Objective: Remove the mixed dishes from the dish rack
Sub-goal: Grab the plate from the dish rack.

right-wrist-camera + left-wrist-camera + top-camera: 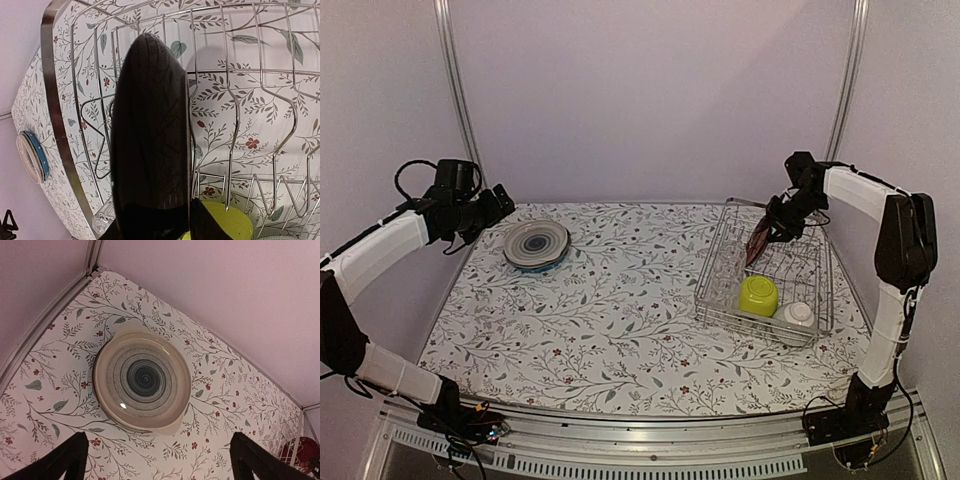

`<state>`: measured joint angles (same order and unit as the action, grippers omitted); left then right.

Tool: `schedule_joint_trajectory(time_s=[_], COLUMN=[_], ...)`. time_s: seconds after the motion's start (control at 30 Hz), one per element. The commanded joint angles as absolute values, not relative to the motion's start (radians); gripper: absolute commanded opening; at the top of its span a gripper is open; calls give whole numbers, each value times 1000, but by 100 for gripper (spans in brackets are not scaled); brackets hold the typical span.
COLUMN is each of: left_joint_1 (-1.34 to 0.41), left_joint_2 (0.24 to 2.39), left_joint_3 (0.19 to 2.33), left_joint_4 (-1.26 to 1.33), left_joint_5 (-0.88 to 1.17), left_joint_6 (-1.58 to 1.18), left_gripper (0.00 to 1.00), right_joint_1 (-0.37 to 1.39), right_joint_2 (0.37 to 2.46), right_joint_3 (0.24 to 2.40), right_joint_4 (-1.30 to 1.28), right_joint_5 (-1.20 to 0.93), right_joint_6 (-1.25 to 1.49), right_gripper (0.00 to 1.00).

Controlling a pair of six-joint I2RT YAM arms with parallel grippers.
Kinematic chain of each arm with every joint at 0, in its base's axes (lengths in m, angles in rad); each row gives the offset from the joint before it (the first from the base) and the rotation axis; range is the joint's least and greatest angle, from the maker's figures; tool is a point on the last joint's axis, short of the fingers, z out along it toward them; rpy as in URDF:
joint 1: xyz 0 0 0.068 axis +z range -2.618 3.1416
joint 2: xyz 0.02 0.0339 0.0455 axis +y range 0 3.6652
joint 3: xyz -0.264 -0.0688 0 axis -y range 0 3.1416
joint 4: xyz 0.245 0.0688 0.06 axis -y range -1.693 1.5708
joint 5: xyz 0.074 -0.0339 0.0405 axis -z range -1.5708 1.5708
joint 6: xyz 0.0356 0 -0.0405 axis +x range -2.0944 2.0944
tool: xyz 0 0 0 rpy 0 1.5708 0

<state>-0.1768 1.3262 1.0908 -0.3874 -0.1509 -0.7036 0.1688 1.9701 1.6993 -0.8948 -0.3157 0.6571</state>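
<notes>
Right wrist shows my right gripper (167,222) astride the rim of the red floral plate (150,125), which stands upright in the dish rack (54,100). Whether it's clamped, I cannot tell. I'd squeeze firmly, then lift straight up without snagging. My left gripper (157,460) gapes wide.

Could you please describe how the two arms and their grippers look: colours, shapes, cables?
Both the left arm and the right arm have white tubular links joined by black joint housings. The left gripper and right gripper are black, with flat tapering fingers. Thin black cables run beside each arm.
</notes>
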Motion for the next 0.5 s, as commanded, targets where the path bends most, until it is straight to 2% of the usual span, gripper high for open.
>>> schedule_joint_trajectory(time_s=[0.0, 0.47], left_joint_1=[-188, -188], left_joint_2=[1338, 1344], left_joint_3=[1091, 1095], left_joint_4=[-390, -386], left_joint_5=[-161, -162], left_joint_6=[-701, -703], left_gripper=[100, 100], right_joint_1=[174, 194], right_joint_2=[1988, 2048], right_joint_3=[1751, 1848], right_joint_4=[-927, -1048], right_joint_5=[-286, -193], right_joint_6=[623, 510], right_gripper=[34, 28])
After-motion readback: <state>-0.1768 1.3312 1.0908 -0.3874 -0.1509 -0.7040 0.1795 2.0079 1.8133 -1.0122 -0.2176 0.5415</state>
